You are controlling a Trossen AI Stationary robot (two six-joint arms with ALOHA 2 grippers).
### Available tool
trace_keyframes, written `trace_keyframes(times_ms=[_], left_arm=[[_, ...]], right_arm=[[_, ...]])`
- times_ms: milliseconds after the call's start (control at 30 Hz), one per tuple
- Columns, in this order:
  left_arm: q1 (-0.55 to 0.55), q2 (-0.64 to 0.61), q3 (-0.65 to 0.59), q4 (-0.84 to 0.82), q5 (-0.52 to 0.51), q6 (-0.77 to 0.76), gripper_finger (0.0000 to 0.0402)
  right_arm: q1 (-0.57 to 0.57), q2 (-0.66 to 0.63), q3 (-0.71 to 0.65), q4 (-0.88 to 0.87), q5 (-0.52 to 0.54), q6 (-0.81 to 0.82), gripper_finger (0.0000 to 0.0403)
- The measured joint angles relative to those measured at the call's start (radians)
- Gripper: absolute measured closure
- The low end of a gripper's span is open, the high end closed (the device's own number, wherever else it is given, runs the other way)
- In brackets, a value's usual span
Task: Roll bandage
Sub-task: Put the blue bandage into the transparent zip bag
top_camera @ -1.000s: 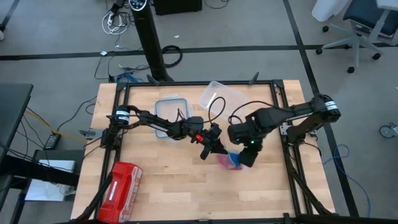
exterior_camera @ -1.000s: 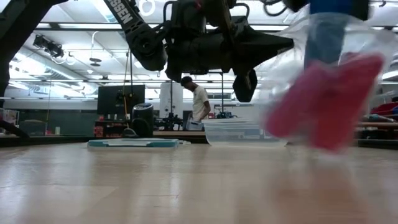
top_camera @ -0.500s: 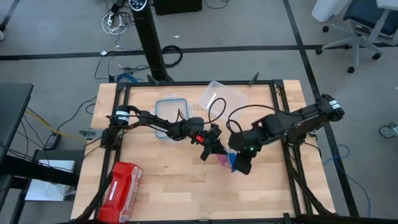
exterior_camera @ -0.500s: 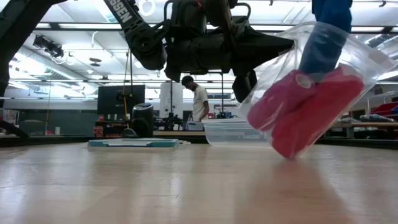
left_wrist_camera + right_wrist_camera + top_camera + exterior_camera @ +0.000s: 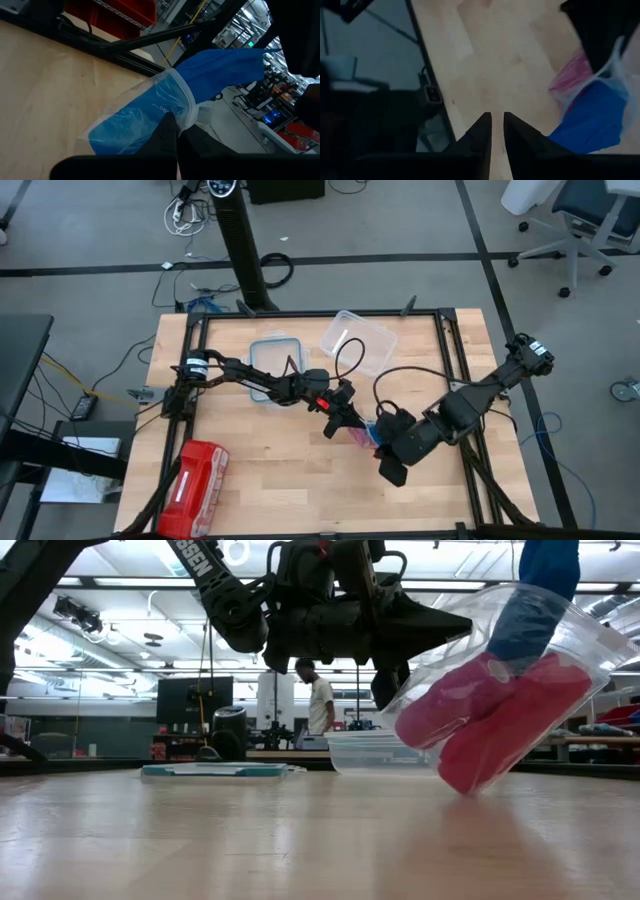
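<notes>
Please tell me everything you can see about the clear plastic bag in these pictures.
The clear plastic bag is thin, transparent and crumpled, with faint printed lettering on its side. It hangs tilted above the wooden table, its mouth pinched by the shut left hand. Inside are red-pink fabric rolls at the lower end and the bright blue bandage, which sticks out through the mouth. The right hand is nearby, apart from the bag.
</notes>
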Motion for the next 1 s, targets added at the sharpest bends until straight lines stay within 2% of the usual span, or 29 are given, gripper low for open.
trace_keyframes(times_ms=[100,333,500,600,700,867,1000], left_arm=[[0.0,0.0,0.0,0.0,0.0,0.0,0.0401],[0.0,0.0,0.0,0.003,0.003,0.0,0.0401],[0.0,0.0,0.0,0.002,0.008,0.0,0.0401],[0.0,0.0,0.0,0.004,0.012,0.0,0.0401],[0.0,0.0,0.0,0.004,0.012,0.0,0.0401],[0.0,0.0,0.0,0.004,0.013,0.001,0.0401],[0.0,0.0,0.0,0.004,0.013,0.001,0.0401]], right_arm=[[0.017,0.002,-0.005,-0.012,0.036,0.065,0.0362],[0.026,0.068,-0.024,-0.174,0.019,0.185,0.0383],[0.026,0.075,-0.024,-0.214,0.085,0.194,0.039],[0.032,0.073,-0.024,-0.312,0.124,0.253,0.039],[0.048,0.073,-0.024,-0.361,0.184,0.302,0.0384],[0.087,0.077,-0.024,-0.372,0.31,0.296,0.0367],[0.102,0.106,-0.028,-0.394,0.314,0.278,0.0333]])
